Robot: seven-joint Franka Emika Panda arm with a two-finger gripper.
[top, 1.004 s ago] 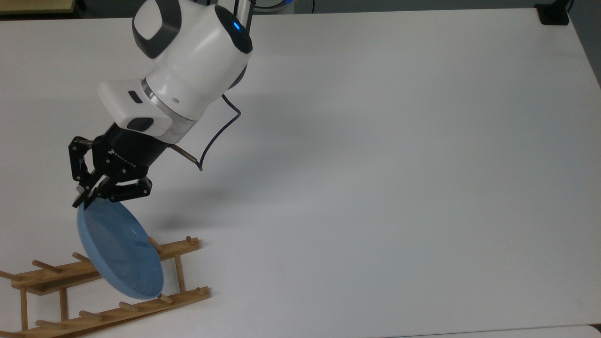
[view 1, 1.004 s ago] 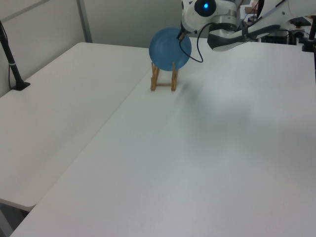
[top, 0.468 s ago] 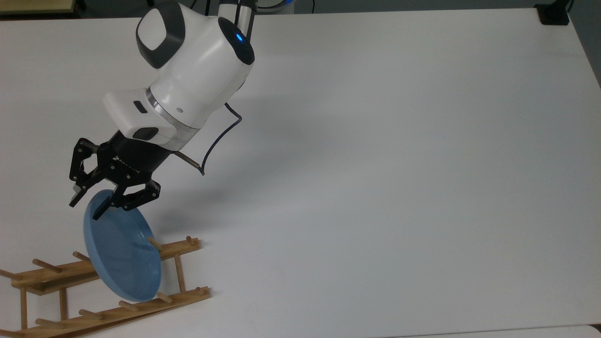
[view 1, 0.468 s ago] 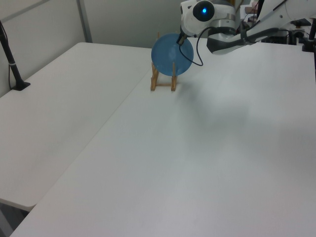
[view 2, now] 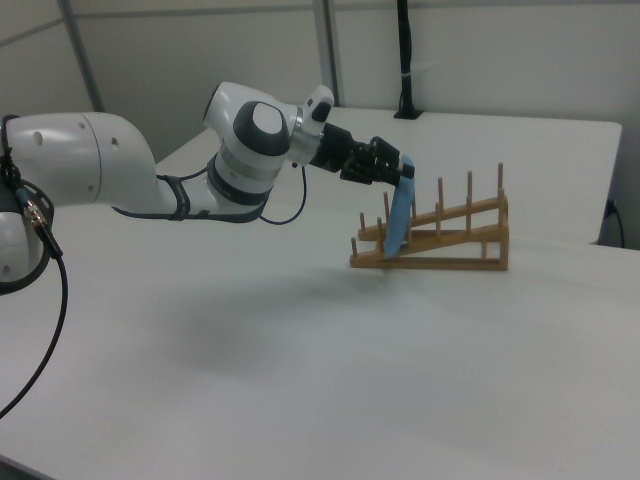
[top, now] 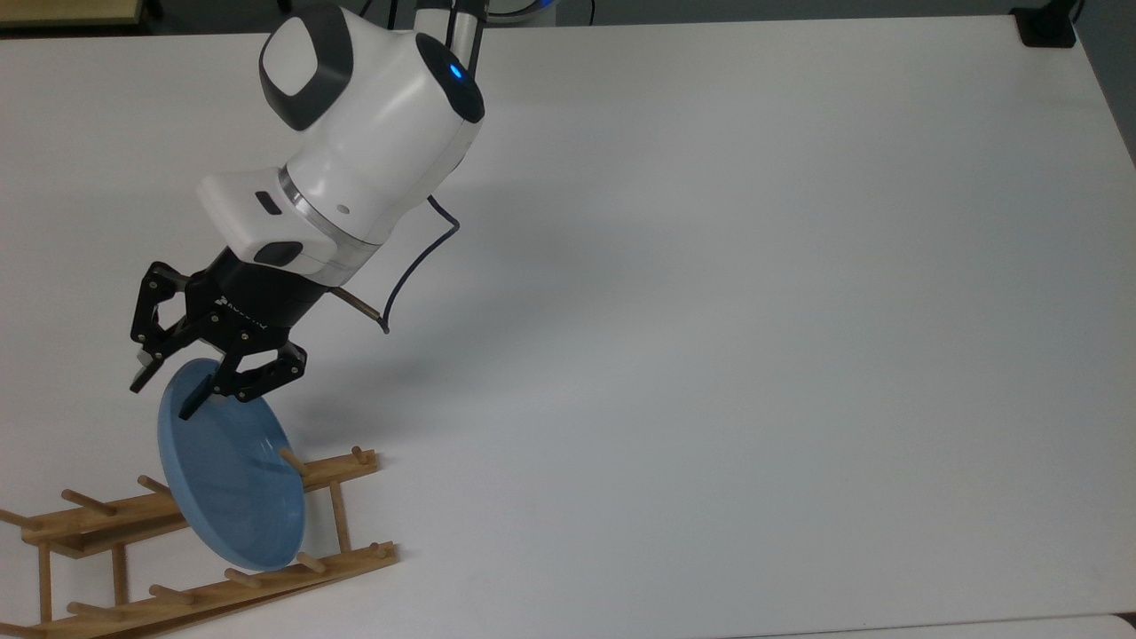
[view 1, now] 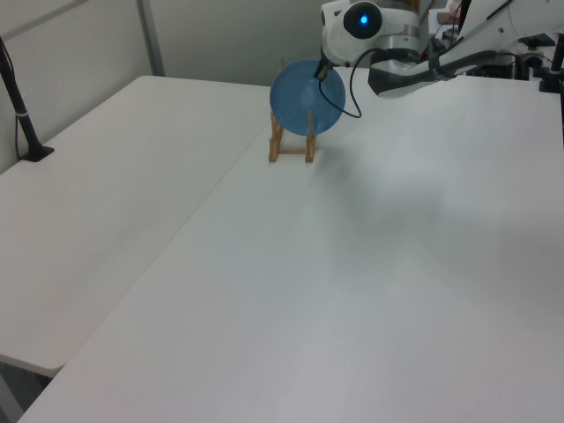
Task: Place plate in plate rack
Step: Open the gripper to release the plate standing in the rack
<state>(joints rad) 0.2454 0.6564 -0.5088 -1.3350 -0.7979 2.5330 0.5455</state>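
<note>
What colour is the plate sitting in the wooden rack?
The plate is plain light blue, seen best in the top view.

My white counter [top: 754, 311] spreads wide under even, soft light. Behind it stand pale grey wall panels [view 2: 200, 50] split by metal posts [view 1: 150, 37]. A black pole on a clamp base [view 1: 22, 115] rises at the counter's edge, near the wall.
</note>
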